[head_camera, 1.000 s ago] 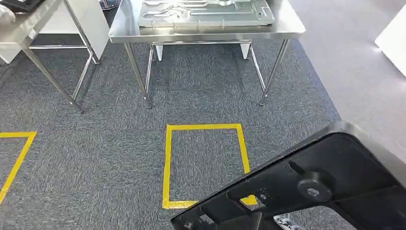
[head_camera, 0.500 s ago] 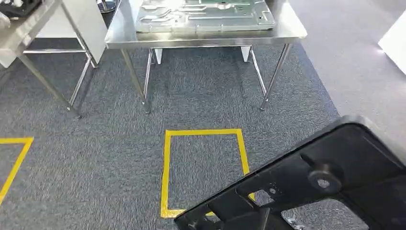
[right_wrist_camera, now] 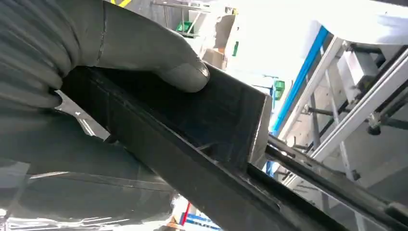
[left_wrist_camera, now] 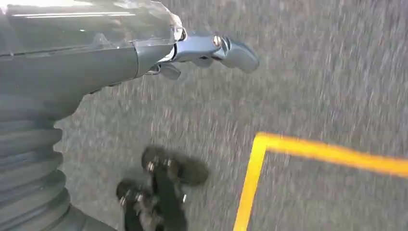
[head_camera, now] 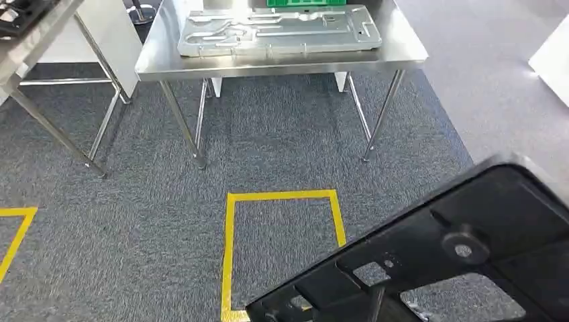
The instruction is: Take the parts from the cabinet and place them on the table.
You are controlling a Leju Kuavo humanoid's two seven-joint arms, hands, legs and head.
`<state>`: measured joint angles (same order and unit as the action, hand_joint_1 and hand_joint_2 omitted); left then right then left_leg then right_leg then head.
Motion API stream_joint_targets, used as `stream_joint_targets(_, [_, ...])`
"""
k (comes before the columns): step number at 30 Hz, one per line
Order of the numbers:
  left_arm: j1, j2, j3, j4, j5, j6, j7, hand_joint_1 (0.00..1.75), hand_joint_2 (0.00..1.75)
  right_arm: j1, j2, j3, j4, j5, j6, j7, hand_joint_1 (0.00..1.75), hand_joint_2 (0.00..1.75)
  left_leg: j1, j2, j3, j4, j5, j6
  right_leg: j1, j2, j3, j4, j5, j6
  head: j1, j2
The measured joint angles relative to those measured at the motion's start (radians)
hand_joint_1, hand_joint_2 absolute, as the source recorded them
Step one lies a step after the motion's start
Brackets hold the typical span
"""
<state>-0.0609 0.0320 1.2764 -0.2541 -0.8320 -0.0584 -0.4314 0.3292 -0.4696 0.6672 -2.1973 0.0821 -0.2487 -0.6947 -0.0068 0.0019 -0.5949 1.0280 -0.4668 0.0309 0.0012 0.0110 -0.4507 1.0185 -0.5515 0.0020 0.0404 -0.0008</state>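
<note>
The right hand (right_wrist_camera: 103, 53) grips a large black part (head_camera: 443, 261), its thick grey thumb pressed flat on the part's upper face near a corner and the ribbed cover close behind; the right wrist view shows this hold plainly. In the head view the same part rises tilted from the lower right, a dark moulded panel with cut-outs and a round boss, its long edge running diagonally over the carpet (head_camera: 134, 201). The left hand (left_wrist_camera: 192, 53) hangs over the carpet with nothing in it, its fingers close together and partly curled. The left wrist view also shows a corner of yellow tape on the floor, while the head view gives most of the yellow tape rectangle (head_camera: 231, 255), whose lower right corner is hidden by the part. Ahead stands a steel table (head_camera: 402, 50) bearing a pale metal panel (head_camera: 282, 30) that covers most of its top, leaving bare strips at the near and right edges. A second steel table (head_camera: 40, 27) stands to the left, apart from the first. Open carpet lies between the rectangle and the table legs.
</note>
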Motion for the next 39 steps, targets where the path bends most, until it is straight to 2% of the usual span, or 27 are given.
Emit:
stream_joint_targets(2, [-0.004, -0.001, 0.000, 0.000, 0.001, 0.000, -0.001, 0.00, 1.75, -0.007, -0.005, 0.001, 0.000, -0.004, 0.005, 0.001, 1.75, 1.75, 0.008, -0.001, 0.042, -0.020, -0.001, 0.007, -0.005, -0.003, -0.015, 0.058, -0.002, 0.007, 0.003, 0.000])
stream_joint_targets(3, [-0.005, -0.001, 0.000, 0.000, 0.002, 0.000, -0.001, 0.00, 1.75, -0.012, -0.008, 0.001, 0.000, -0.008, 0.009, 0.000, 1.75, 1.75, 0.010, -0.001, 0.050, -0.024, -0.004, 0.011, -0.006, -0.004, -0.051, 0.115, -0.015, 0.014, 0.004, 0.000])
stream_joint_targets(5, [-0.005, -0.001, 0.000, 0.000, 0.002, 0.000, -0.001, 0.00, 1.75, -0.014, -0.013, 0.001, 0.000, -0.010, 0.018, 0.000, 1.75, 1.75, 0.011, -0.003, 0.059, -0.025, -0.017, 0.011, -0.015, -0.004, -0.152, 0.243, -0.080, 0.029, 0.003, 0.000])
stream_joint_targets(6, [-0.003, -0.003, 0.000, 0.000, 0.002, 0.000, -0.001, 0.00, 1.75, -0.014, -0.015, 0.001, 0.000, -0.011, 0.019, 0.000, 1.75, 1.75, 0.013, -0.003, 0.067, -0.025, -0.026, 0.008, -0.019, -0.005, -0.190, 0.275, -0.111, 0.034, 0.003, 0.000])
stream_joint_targets(7, [-0.001, -0.003, 0.000, 0.000, 0.002, 0.000, -0.001, 0.00, 1.75, -0.014, -0.016, 0.001, 0.000, -0.011, 0.020, 0.000, 1.75, 1.75, 0.015, -0.004, 0.078, -0.025, -0.036, 0.004, -0.023, -0.005, -0.209, 0.272, -0.113, 0.041, 0.003, 0.000])
stream_joint_targets(8, [0.000, -0.004, 0.000, 0.000, 0.002, 0.000, -0.001, 0.00, 1.75, -0.014, -0.017, 0.001, 0.000, -0.013, 0.021, 0.000, 1.75, 1.75, 0.019, -0.006, 0.092, -0.025, -0.045, 0.000, -0.027, -0.006, -0.209, 0.237, -0.087, 0.046, 0.003, 0.000])
stream_joint_targets(9, [0.000, -0.006, 0.000, 0.000, 0.003, 0.000, -0.001, 0.00, 1.75, -0.014, -0.018, 0.001, 0.000, -0.015, 0.027, 0.000, 1.75, 1.75, 0.022, -0.007, 0.107, -0.025, -0.056, -0.005, -0.030, -0.007, -0.196, 0.175, -0.037, 0.047, 0.003, 0.000])
stream_joint_targets(11, [0.000, -0.008, 0.000, 0.000, 0.004, 0.000, -0.001, 0.00, 1.75, -0.014, -0.018, 0.001, 0.001, -0.019, 0.038, 0.000, 1.75, 1.75, 0.027, -0.007, 0.130, -0.026, -0.080, -0.018, -0.037, -0.015, -0.161, 0.022, 0.113, 0.055, 0.005, 0.000])
stream_joint_targets(13, [-0.003, -0.008, 0.001, 0.000, 0.004, 0.000, -0.002, 0.00, 1.75, -0.016, -0.018, 0.001, 0.005, -0.020, 0.048, 0.001, 1.75, 1.75, 0.025, -0.007, 0.143, -0.030, -0.097, -0.035, -0.024, -0.023, -0.163, 0.025, 0.087, 0.031, 0.004, 0.000])
stream_joint_targets(16, [-0.002, -0.009, 0.001, 0.000, 0.004, 0.000, -0.002, 0.00, 1.75, -0.015, -0.014, 0.001, 0.006, -0.010, 0.058, 0.001, 1.75, 1.75, 0.028, -0.005, 0.164, -0.016, -0.089, -0.055, -0.026, -0.010, -0.139, 0.017, 0.084, 0.006, 0.004, 0.000])
stream_joint_targets(17, [-0.004, -0.009, 0.001, 0.000, 0.003, 0.000, -0.002, 0.00, 1.75, -0.012, -0.008, 0.001, 0.006, -0.006, 0.061, 0.000, 1.75, 1.75, 0.030, -0.005, 0.155, 0.017, -0.094, -0.056, -0.027, -0.014, -0.125, 0.012, 0.078, -0.004, 0.005, 0.000])
stream_joint_targets(18, [-0.005, -0.010, 0.002, 0.000, 0.002, 0.000, -0.002, 0.00, 1.75, -0.012, -0.002, 0.001, 0.006, 0.002, 0.066, 0.000, 1.75, 1.75, 0.030, -0.005, 0.119, 0.080, -0.109, -0.056, -0.024, -0.014, -0.118, 0.012, 0.071, -0.010, 0.000, 0.000])
stream_joint_targets(21, [-0.004, -0.011, 0.002, 0.001, 0.002, 0.000, -0.002, 0.00, 1.75, -0.011, 0.013, 0.001, 0.010, 0.011, 0.072, 0.000, 1.75, 1.75, 0.028, -0.005, -0.027, 0.281, -0.211, -0.057, -0.016, -0.011, -0.101, 0.012, 0.049, -0.020, 0.000, 0.000])
stream_joint_targets(22, [0.000, -0.011, 0.002, 0.000, 0.002, 0.000, -0.002, 0.00, 1.75, -0.010, 0.016, 0.001, 0.011, 0.012, 0.072, 0.001, 1.75, 1.75, 0.028, -0.005, -0.054, 0.294, -0.215, -0.056, -0.013, -0.009, -0.091, 0.012, 0.041, -0.022, -0.002, 0.000])
stream_joint_targets(23, [0.002, -0.011, 0.002, 0.001, 0.002, 0.000, -0.002, 0.00, 1.75, -0.009, 0.020, 0.000, 0.013, 0.012, 0.072, 0.001, 1.75, 1.75, 0.026, -0.005, -0.059, 0.265, -0.191, -0.051, -0.010, -0.008, -0.078, 0.012, 0.032, -0.022, -0.001, 0.000])
stream_joint_targets(24, [0.002, -0.011, 0.002, 0.001, 0.002, 0.000, -0.002, 0.00, 1.75, -0.009, 0.022, 0.000, 0.013, 0.013, 0.073, 0.001, 1.75, 1.75, 0.023, -0.005, -0.048, 0.205, -0.145, -0.044, -0.007, -0.007, -0.065, 0.012, 0.022, -0.022, -0.001, 0.000])
stream_joint_targets(26, [0.003, -0.011, 0.002, 0.000, 0.002, 0.000, -0.002, 0.00, 1.75, -0.010, 0.027, 0.000, 0.013, 0.013, 0.074, 0.000, 1.75, 1.75, 0.011, -0.004, -0.011, 0.048, -0.013, -0.016, -0.002, -0.009, -0.038, 0.011, 0.002, -0.020, -0.001, 0.000])
stream_joint_targets(27, [0.005, -0.008, 0.003, 0.001, 0.002, 0.000, -0.002, 0.00, 1.75, -0.011, 0.031, 0.000, 0.016, 0.015, 0.077, 0.001, 1.75, 1.75, 0.004, -0.007, -0.017, 0.056, -0.015, -0.015, 0.001, -0.009, -0.026, 0.011, -0.005, -0.015, 0.004, 0.000])
stream_joint_targets(28, [0.002, -0.010, 0.003, 0.001, 0.002, 0.000, -0.002, 0.00, 1.75, -0.010, 0.034, -0.002, 0.018, 0.016, 0.080, 0.000, 1.75, 1.75, -0.004, -0.009, -0.016, 0.045, -0.058, -0.012, -0.004, -0.003, -0.027, 0.009, -0.013, -0.005, -0.002, 0.000])
stream_joint_targets(29, [0.004, -0.010, 0.003, 0.001, 0.002, 0.000, -0.002, 0.00, 1.75, -0.009, 0.036, -0.004, 0.018, 0.017, 0.083, 0.002, 1.75, 1.75, -0.005, -0.009, -0.004, 0.037, -0.044, -0.003, -0.005, -0.003, -0.016, 0.002, -0.019, 0.002, -0.002, 0.000])
stream_joint_targets(30, [0.004, -0.009, 0.003, 0.001, 0.001, 0.000, -0.002, 0.00, 1.75, -0.009, 0.039, -0.006, 0.020, 0.021, 0.091, 0.001, 1.75, 1.75, -0.002, -0.010, 0.005, 0.024, -0.029, 0.005, -0.004, -0.003, -0.008, 0.024, -0.002, 0.008, -0.005, 0.000])
stream_joint_targets(32, [0.002, -0.008, 0.003, 0.001, -0.007, -0.002, -0.003, 0.00, 1.75, -0.020, 0.048, -0.019, 0.021, 0.033, 0.121, 0.001, 1.75, 1.75, 0.005, -0.011, 0.043, 0.005, -0.022, 0.011, -0.005, -0.006, 0.006, 0.043, -0.018, 0.017, -0.005, 0.000])
stream_joint_targets(33, [-0.002, -0.008, 0.003, 0.001, -0.009, -0.007, -0.005, 0.00, 1.75, -0.024, 0.057, -0.031, 0.023, 0.039, 0.147, 0.000, 1.75, 1.75, 0.007, -0.010, 0.056, 0.003, -0.026, 0.014, -0.005, -0.006, -0.010, 0.076, -0.034, 0.021, 0.003, 0.000])
stream_joint_targets(36, [-0.009, -0.007, 0.003, 0.001, -0.022, -0.023, -0.007, 0.00, 1.75, -0.025, 0.088, -0.082, 0.030, 0.061, 0.226, 0.001, 1.75, 1.75, 0.007, -0.010, 0.068, 0.002, -0.043, 0.015, -0.013, -0.006, -0.152, 0.257, -0.124, 0.036, 0.003, 0.000])
stream_joint_targets(37, [-0.008, -0.006, 0.003, 0.001, -0.027, -0.026, -0.007, 0.00, 1.75, -0.021, 0.098, -0.100, 0.031, 0.068, 0.248, 0.001, 1.75, 1.75, 0.008, -0.011, 0.075, 0.002, -0.050, 0.013, -0.016, -0.006, -0.185, 0.281, -0.130, 0.040, 0.005, 0.000])
stream_joint_targets(38, [-0.006, -0.006, 0.003, 0.001, -0.027, -0.026, -0.007, 0.00, 1.75, -0.017, 0.107, -0.115, 0.032, 0.075, 0.266, 0.002, 1.75, 1.75, 0.009, -0.012, 0.085, 0.002, -0.059, 0.010, -0.018, -0.006, -0.200, 0.268, -0.117, 0.041, 0.004, 0.000])
stream_joint_targets(39, [-0.006, -0.006, 0.003, 0.001, -0.028, -0.027, -0.005, 0.00, 1.75, -0.014, 0.116, -0.128, 0.032, 0.082, 0.288, 0.008, 1.75, 1.75, 0.012, -0.015, 0.099, 0.002, -0.070, 0.007, -0.021, -0.006, -0.196, 0.217, -0.077, 0.045, 0.005, 0.000])
